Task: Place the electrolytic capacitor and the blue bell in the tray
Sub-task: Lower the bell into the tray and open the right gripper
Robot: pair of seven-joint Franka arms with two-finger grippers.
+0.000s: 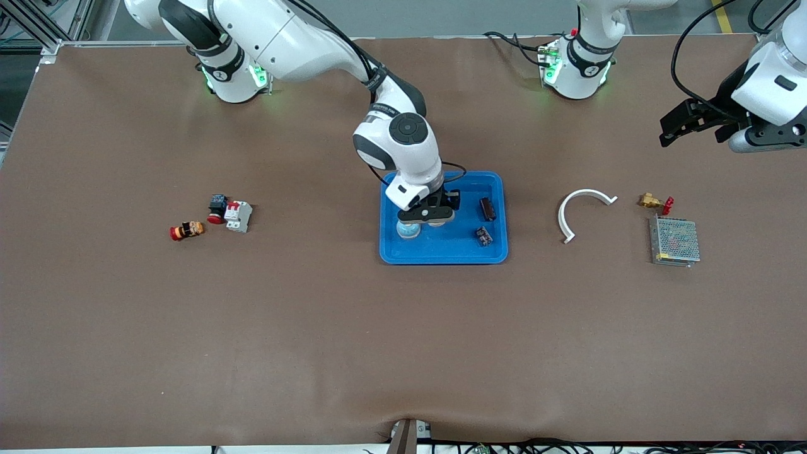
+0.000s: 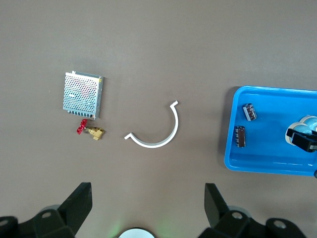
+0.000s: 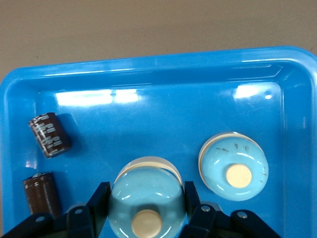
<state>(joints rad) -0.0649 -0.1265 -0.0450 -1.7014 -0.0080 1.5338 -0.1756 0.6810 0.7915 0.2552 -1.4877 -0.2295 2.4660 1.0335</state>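
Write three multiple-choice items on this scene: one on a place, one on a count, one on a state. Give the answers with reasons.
1. Where does the white curved piece lie?
A. In the tray
B. On the table between the tray and the metal mesh box
C. Beside the red-capped parts

2. How many dark capacitors lie in the tray?
A. One
B. Two
C. Four

3. What is the right end effector doing?
A. Gripping a pale blue bell over the tray
B. Hanging open over bare table
C. Holding the brass valve

Answers: 1 B, the front view shows it between them. 2 B, the right wrist view shows two. 3 A, its fingers close on the bell; a second bell rests beside it.
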